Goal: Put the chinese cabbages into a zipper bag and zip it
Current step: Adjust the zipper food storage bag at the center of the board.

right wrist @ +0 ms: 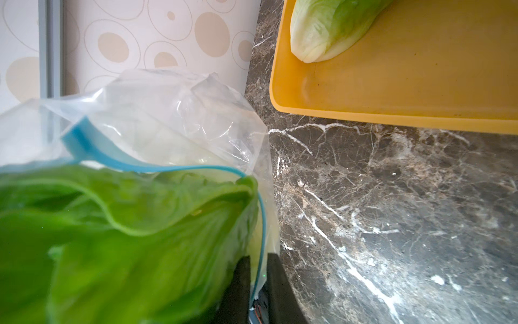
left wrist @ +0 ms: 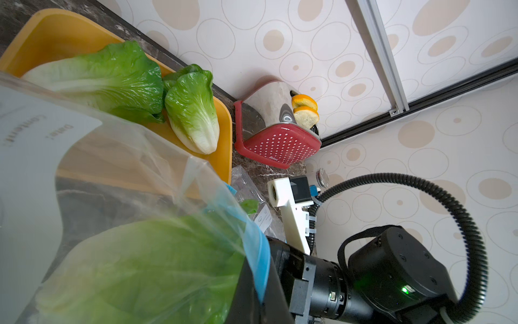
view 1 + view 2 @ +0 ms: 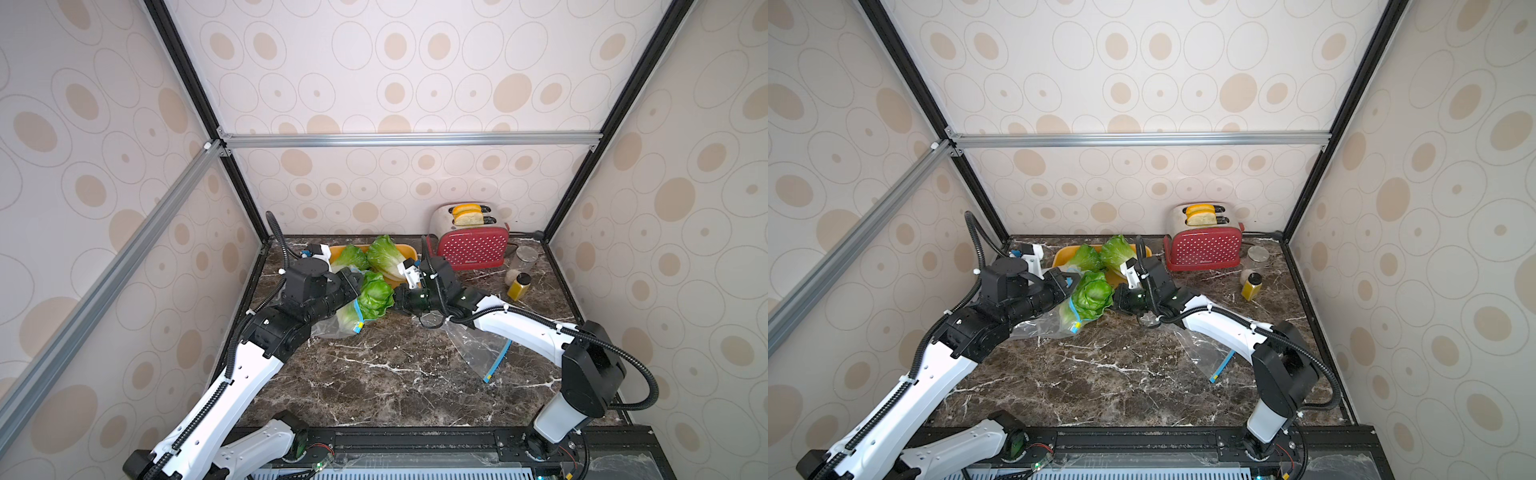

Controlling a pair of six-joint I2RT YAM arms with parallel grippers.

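Green crinkled leaves of one chinese cabbage [image 3: 376,296] stick out of the clear zipper bag [image 3: 332,328], its white base inside, just before the yellow tray [image 3: 409,251] where a second cabbage [image 3: 351,257] and a third cabbage [image 3: 384,254] lie. Both arms reach inward over the table [image 3: 374,374]. The left end effector [image 3: 356,286] and right end effector [image 1: 258,263] each pinch the bag's blue rim.

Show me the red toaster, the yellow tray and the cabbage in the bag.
red toaster [image 3: 473,249], in a top view, dotted red side.
yellow tray [image 1: 406,92], right wrist view, bare floor.
cabbage [image 3: 376,293], in a top view, green leaf top.
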